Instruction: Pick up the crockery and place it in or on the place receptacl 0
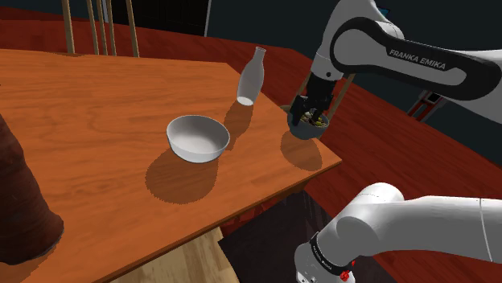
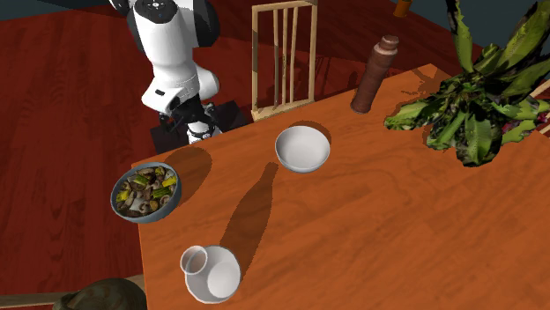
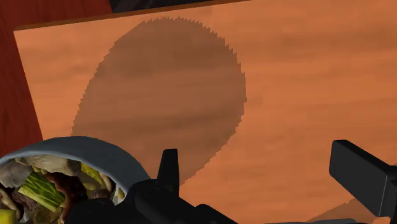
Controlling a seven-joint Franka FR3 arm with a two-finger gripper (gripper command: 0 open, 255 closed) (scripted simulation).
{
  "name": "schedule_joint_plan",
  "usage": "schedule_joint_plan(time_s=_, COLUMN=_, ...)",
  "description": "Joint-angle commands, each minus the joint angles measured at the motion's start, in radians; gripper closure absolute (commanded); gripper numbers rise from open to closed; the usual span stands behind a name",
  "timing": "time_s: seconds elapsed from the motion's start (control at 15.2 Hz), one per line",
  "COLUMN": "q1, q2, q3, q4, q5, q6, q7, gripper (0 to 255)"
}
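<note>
A grey-blue bowl filled with mixed food [image 1: 308,129] hangs a little above the near corner of the wooden table [image 1: 96,120], casting a round shadow on it. My gripper [image 1: 312,119] is off to one side of it. In the wrist view the food bowl [image 3: 70,175] lies beside one finger [image 3: 168,167], outside the gap. The gripper [image 3: 254,156] stands wide open with only bare table [image 3: 305,83] between its fingers. The second exterior view shows the food bowl [image 2: 145,194] at the table's corner. An empty white bowl [image 1: 198,137] [image 2: 302,147] rests mid-table.
A white bottle-shaped vase [image 1: 251,76] [image 2: 210,271] stands near the table edge beyond the gripper. A tall brown grinder [image 2: 375,75] and a leafy plant [image 2: 476,106] occupy the far side. A wooden chair back [image 2: 284,57] stands by the table. The floor [image 2: 62,132] is dark red.
</note>
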Motion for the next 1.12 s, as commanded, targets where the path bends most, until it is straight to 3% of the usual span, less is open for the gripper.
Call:
schedule_joint_plan(time_s=0.0, q1=0.0, q2=0.0, q3=0.0, q4=0.0, q5=0.0, q6=0.0, q7=0.0, gripper=0)
schedule_joint_plan(time_s=1.06, q1=0.166, q2=0.339, q3=0.082, q4=0.079, q5=0.311, q6=0.341, q7=0.088, gripper=0)
